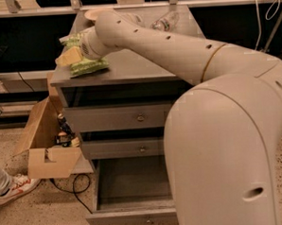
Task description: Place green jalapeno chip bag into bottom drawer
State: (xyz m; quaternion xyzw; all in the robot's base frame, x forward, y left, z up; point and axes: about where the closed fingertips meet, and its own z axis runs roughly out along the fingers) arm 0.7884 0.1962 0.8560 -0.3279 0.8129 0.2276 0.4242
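Note:
The green jalapeno chip bag (87,66) lies on the left part of the grey cabinet top (129,70). My gripper (71,56) is at the end of the white arm, right over the bag and touching or nearly touching it from above. The bottom drawer (131,190) is pulled open below, with its flat grey floor showing and nothing visible inside. The two upper drawers (117,118) are partly open.
An open cardboard box (48,143) with small bottles stands on the floor left of the cabinet. A person's shoe (12,187) is at the far left. A pale bowl (94,13) and a plastic bottle (165,22) sit at the back of the top. My arm's body fills the right side.

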